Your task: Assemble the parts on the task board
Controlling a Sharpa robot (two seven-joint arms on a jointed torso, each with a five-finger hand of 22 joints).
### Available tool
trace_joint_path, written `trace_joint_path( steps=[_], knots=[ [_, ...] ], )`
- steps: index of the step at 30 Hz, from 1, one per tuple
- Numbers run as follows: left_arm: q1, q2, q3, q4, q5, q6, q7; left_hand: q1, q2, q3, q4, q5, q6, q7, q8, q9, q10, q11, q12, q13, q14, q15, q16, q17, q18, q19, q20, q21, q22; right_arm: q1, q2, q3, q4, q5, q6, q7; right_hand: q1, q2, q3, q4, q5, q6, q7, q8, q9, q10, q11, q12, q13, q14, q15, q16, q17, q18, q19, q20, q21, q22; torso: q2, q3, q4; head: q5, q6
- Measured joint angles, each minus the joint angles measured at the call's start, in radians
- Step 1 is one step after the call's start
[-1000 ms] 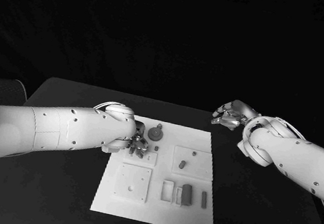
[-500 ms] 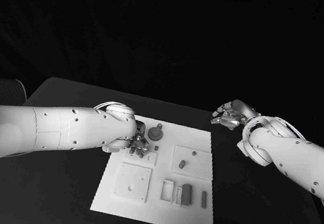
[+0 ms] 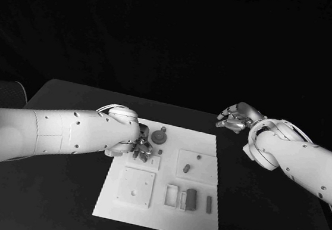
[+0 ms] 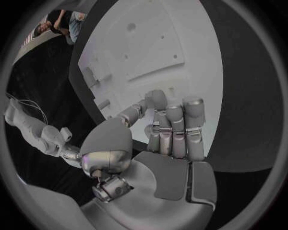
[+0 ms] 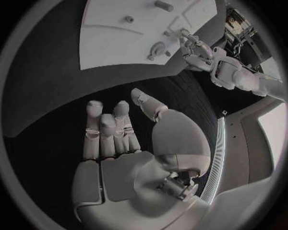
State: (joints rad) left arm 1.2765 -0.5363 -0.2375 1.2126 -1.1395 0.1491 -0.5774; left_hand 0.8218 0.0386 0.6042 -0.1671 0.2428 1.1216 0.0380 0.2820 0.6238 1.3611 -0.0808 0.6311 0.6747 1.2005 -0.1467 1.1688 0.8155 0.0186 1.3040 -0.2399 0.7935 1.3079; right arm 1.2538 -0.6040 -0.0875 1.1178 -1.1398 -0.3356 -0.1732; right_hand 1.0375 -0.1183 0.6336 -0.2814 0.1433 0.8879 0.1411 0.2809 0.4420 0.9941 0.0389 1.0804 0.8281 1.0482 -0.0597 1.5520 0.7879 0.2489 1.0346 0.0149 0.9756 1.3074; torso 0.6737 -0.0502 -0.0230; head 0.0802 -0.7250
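The white task board [image 3: 158,210] lies in the middle of the black table. My left hand [image 3: 143,146] is low over its far left part, fingers together and pointing down at the board [image 4: 150,48], the thumb close to them; whether anything is pinched there is hidden. A round grey part with a peg [image 3: 160,136] stands just beside that hand, and it sits next to the left hand [image 5: 191,48] as the round part [image 5: 159,49] in the right wrist view. My right hand [image 3: 236,118] hovers above the table past the board's far right corner, fingers loosely apart, nothing in it.
A short peg [image 3: 186,168] stands on a raised square at the board's middle right. A square plate [image 3: 137,186] lies at the near left; a frame [image 3: 171,196] and dark bars [image 3: 191,199] lie at the near right. Bare black table surrounds the board.
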Motion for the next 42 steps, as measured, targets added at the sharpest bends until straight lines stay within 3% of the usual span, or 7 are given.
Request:
trace_joint_path(
  steps=[13, 15, 16, 18, 34, 37, 42],
  knots=[
    [0.000, 0.000, 0.000, -0.001, 0.000, 0.000, 0.000, -0.002, -0.004, -0.005, 0.005, -0.004, 0.000, 0.000, 0.000, 0.017, -0.003, -0.003, 0.003, 0.000, 0.000, 0.000, 0.001, -0.002, 0.000, 0.000, 0.000, 0.000, 0.000, 0.000, 0.000, 0.000, 0.002, 0.000, 0.001, 0.000, 0.000, 0.000, 0.000, 0.000, 0.000, -0.001, 0.001, 0.000, -0.001, 0.000, 0.000, 0.000, 0.000, 0.000, 0.000, 0.000, 0.000, 0.000, 0.000, 0.000, 0.000, 0.000, 0.000, -0.0006, -0.0001, 0.000, -0.001],
    [0.000, 0.000, 0.000, -0.001, 0.000, 0.000, 0.000, -0.015, -0.008, -0.019, 0.016, 0.015, 0.000, 0.000, 0.000, 0.111, -0.003, -0.003, 0.005, 0.001, 0.000, 0.000, 0.008, -0.005, 0.000, 0.000, 0.000, 0.005, 0.000, 0.000, 0.000, 0.000, 0.003, 0.000, 0.001, 0.000, 0.000, 0.000, 0.000, 0.000, 0.000, -0.001, 0.001, 0.000, -0.001, 0.000, 0.000, 0.000, 0.000, 0.000, 0.000, 0.000, 0.000, 0.000, 0.000, 0.000, 0.000, 0.000, 0.000, -0.0006, -0.0001, 0.000, -0.001],
    [0.000, 0.000, 0.000, -0.001, 0.000, 0.000, 0.000, -0.028, -0.004, -0.043, 0.008, 0.039, 0.001, -0.001, 0.023, 0.176, -0.003, -0.003, 0.009, 0.002, 0.000, 0.000, 0.012, -0.007, 0.000, 0.000, 0.000, 0.009, 0.000, 0.000, 0.000, 0.000, 0.003, 0.000, 0.002, 0.000, 0.000, 0.000, 0.000, 0.000, 0.000, -0.001, 0.001, 0.000, -0.001, 0.000, 0.000, 0.000, 0.000, 0.000, 0.000, 0.000, 0.000, 0.000, 0.000, 0.000, 0.000, 0.000, 0.000, -0.0006, -0.0001, 0.000, -0.001],
    [0.000, 0.000, 0.000, -0.001, 0.000, 0.000, 0.000, -0.044, -0.004, -0.063, 0.001, 0.044, 0.010, -0.010, 0.117, 0.206, -0.003, -0.004, 0.009, 0.002, 0.000, 0.000, 0.013, -0.010, 0.000, 0.000, 0.000, 0.011, 0.000, 0.000, 0.000, 0.000, 0.003, 0.000, 0.002, 0.000, 0.000, 0.000, 0.000, 0.000, 0.000, -0.001, 0.001, 0.000, -0.001, 0.000, 0.000, 0.000, 0.000, 0.000, 0.000, 0.000, 0.000, 0.000, 0.000, 0.000, 0.000, 0.000, 0.000, -0.0006, 0.0000, 0.000, -0.001],
    [0.000, -0.001, 0.000, -0.002, 0.000, 0.001, 0.003, -0.061, -0.014, -0.072, 0.003, 0.042, 0.024, -0.024, 0.131, 0.207, -0.001, -0.005, 0.009, 0.002, -0.016, -0.013, 0.016, -0.011, 0.000, -0.018, -0.014, 0.012, 0.000, 0.000, 0.000, 0.000, 0.003, 0.000, 0.003, 0.000, 0.000, 0.000, 0.000, 0.000, 0.000, -0.001, 0.001, 0.000, -0.001, 0.000, 0.000, 0.000, 0.000, -0.001, 0.001, 0.000, 0.000, 0.000, -0.002, 0.002, 0.000, 0.000, 0.000, 0.0001, -0.0001, 0.002, -0.002],
    [0.000, -0.001, 0.000, -0.002, 0.000, 0.001, 0.003, -0.081, -0.025, -0.084, 0.015, 0.033, 0.086, -0.041, 0.138, 0.208, -0.002, -0.006, 0.009, 0.002, -0.024, -0.020, 0.016, -0.012, 0.000, -0.022, -0.018, 0.011, 0.000, 0.000, -0.001, 0.000, 0.003, 0.000, 0.003, 0.000, 0.000, 0.000, 0.000, 0.000, 0.000, -0.001, 0.002, 0.000, -0.001, 0.000, 0.000, 0.000, 0.000, -0.001, 0.001, 0.000, 0.000, 0.000, -0.002, 0.002, 0.000, 0.000, 0.000, 0.0001, -0.0001, 0.002, -0.003],
    [0.000, -0.001, 0.000, -0.002, 0.000, 0.001, 0.003, -0.075, -0.034, -0.084, 0.014, 0.033, 0.088, -0.038, 0.135, 0.209, -0.005, -0.009, 0.009, 0.002, -0.027, -0.023, 0.016, -0.015, 0.005, -0.023, -0.019, 0.011, 0.000, 0.000, -0.001, 0.000, 0.003, 0.000, 0.004, -0.001, 0.000, 0.000, 0.000, 0.000, 0.000, -0.001, 0.001, 0.000, -0.001, 0.000, 0.000, 0.000, 0.000, -0.002, 0.002, 0.000, 0.000, 0.000, -0.002, 0.002, 0.000, 0.000, 0.000, 0.0001, -0.0004, 0.002, -0.003]
  ],
)
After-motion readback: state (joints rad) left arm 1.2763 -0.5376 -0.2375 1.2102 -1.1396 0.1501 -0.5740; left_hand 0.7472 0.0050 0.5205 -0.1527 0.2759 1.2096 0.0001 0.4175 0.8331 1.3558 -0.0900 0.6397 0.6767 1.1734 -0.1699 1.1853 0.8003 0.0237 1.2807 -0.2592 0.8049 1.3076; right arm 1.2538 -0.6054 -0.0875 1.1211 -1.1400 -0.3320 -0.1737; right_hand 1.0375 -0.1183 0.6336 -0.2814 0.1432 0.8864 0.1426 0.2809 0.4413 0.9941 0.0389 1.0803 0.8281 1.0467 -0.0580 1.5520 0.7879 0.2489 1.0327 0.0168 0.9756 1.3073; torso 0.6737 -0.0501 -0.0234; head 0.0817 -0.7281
